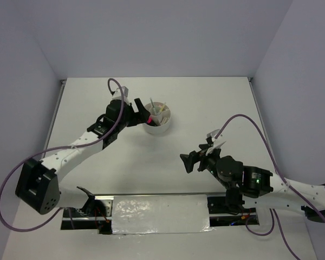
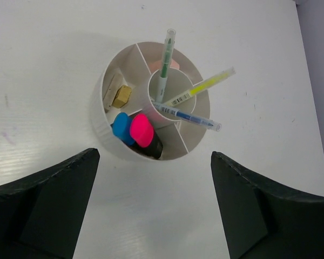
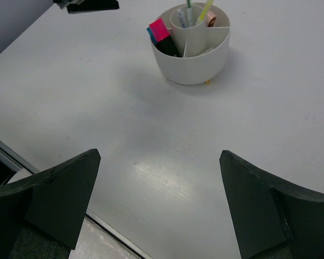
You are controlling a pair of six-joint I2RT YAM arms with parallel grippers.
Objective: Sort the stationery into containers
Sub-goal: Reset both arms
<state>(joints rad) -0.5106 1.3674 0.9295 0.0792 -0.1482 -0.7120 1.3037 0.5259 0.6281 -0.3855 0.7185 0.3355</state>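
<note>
The round white container (image 2: 99,123) stands on the table, divided into compartments. One outer compartment holds a pink-and-black highlighter (image 2: 142,130) and a blue-and-black one (image 2: 121,127) side by side. In the centre tube lean a green pen (image 2: 165,63), a yellow stick (image 2: 206,86) and a blue pen (image 2: 188,116). A tan eraser (image 2: 121,96) lies in another compartment. My left gripper (image 2: 154,162) hangs open just above the cup's near side, holding nothing. My right gripper (image 3: 159,156) is open over bare table, well short of the container (image 3: 192,60). From above, the container (image 1: 158,125) sits beside the left gripper (image 1: 142,111).
A white wall closes the table's far edge, with side walls at left and right. A foil-covered panel (image 1: 160,214) lies between the arm bases at the near edge. The right gripper (image 1: 198,157) hovers right of centre, with its purple cable (image 1: 244,118) arching behind it.
</note>
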